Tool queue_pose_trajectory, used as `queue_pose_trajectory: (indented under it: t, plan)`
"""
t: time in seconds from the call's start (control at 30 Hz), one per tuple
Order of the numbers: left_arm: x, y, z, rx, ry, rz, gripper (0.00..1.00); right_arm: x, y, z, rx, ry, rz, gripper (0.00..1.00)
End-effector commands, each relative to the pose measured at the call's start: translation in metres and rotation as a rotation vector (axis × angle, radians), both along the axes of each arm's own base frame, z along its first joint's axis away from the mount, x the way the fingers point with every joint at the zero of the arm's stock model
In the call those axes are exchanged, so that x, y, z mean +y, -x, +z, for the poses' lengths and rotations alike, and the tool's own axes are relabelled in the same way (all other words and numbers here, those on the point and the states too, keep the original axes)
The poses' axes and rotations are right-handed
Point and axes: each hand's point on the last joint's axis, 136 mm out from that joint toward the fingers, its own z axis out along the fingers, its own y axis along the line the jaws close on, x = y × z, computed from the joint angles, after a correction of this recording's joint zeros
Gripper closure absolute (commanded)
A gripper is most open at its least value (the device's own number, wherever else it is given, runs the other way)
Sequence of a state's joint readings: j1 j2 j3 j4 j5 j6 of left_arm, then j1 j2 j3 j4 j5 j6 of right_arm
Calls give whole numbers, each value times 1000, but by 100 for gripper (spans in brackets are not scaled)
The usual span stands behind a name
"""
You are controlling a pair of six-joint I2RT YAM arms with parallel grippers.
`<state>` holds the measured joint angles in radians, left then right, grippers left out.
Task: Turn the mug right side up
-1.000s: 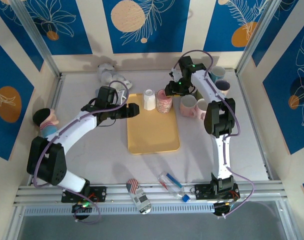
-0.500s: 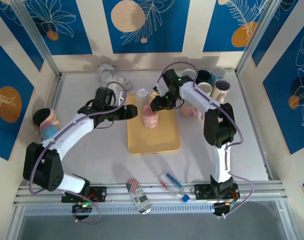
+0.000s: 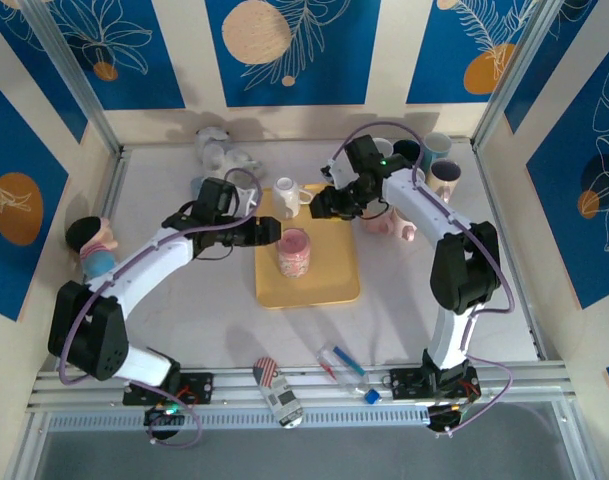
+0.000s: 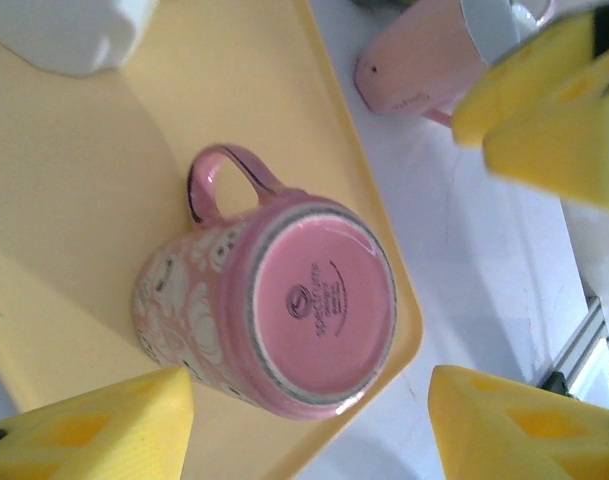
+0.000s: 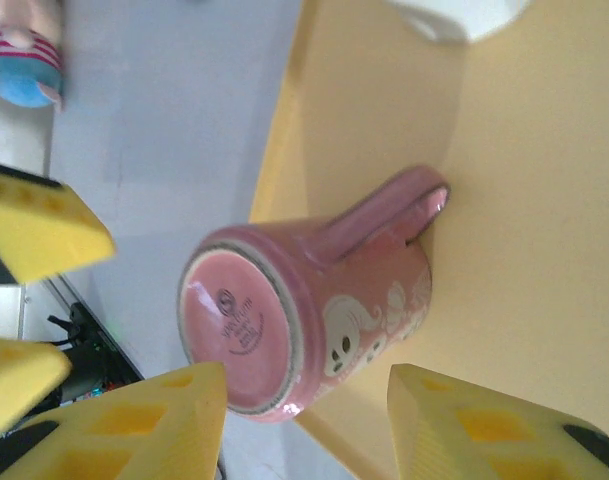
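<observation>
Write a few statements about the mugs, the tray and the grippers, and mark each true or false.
1. The pink mug stands base up on the yellow tray. True.
2. The right gripper is shut on the pink mug. False: its fingers are open and apart from the mug.
3. A white mug is also on the tray. True.
4. The pink mug has no handle. False: its handle shows in the left wrist view.
5. The left gripper is open. True.

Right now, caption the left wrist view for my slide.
Pink mug upside down on the yellow tray, stamped base up, framed by the open left gripper.
</observation>
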<state>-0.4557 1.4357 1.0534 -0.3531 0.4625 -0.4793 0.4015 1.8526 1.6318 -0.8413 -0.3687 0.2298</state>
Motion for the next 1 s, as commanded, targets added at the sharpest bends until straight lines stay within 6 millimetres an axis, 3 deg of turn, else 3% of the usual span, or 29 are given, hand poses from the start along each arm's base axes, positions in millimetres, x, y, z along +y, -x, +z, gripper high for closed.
queue_pose_trajectory:
  t: [0.0,0.27,0.53,0.8,0.97]
  plan:
    - [6,17,-23,105,-49,44,38,9,1,-4,-1,-9,87,55]
    - [-2,32,-38,218,18,131,36,32,-11,-26,-100,40,231,53]
    - [-9,28,-48,246,94,195,32,54,-12,-32,-83,-7,292,51]
    - [-8,23,-62,256,86,228,32,52,-5,-46,-55,5,308,51]
    - [-5,21,-69,254,60,241,32,36,1,-62,4,60,265,52]
